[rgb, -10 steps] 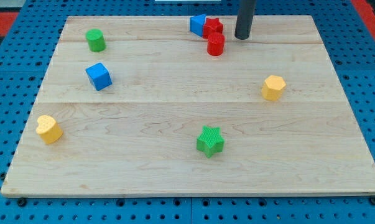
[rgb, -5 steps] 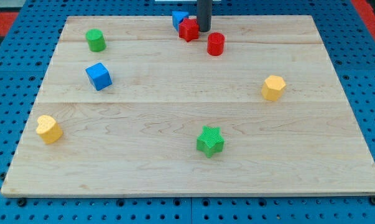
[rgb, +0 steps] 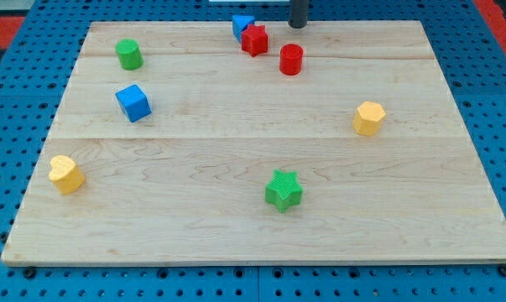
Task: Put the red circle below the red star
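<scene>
Now my tip (rgb: 297, 25) touches board's (rgb: 454, 252) top edge.

I can read no text, label, brand, number or sign anywhere from here: not on the wooden board (rgb: 236, 226), the coloured blocks, or the blue pegboard (rgb: 18, 277) beyond its edges.

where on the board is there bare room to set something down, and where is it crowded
Widest free patch: the middle, bordered by the blue cube, red circle, yellow hexagon and green star. The bottom strip between the yellow heart and green star is also bare. Crowded: top centre, where the red star touches a blue block, with my tip nearby.
</scene>
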Controlling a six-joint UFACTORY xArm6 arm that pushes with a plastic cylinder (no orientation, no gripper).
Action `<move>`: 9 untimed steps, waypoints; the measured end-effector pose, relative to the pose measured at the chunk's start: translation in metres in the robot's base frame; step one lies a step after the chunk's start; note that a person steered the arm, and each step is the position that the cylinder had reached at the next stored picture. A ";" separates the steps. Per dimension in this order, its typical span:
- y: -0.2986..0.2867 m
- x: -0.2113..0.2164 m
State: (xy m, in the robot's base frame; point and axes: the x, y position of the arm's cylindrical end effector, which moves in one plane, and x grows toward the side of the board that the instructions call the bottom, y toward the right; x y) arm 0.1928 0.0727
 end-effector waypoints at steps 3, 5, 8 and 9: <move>-0.005 0.000; 0.037 0.023; 0.010 0.067; -0.006 0.067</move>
State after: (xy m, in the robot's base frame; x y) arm 0.2603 0.0671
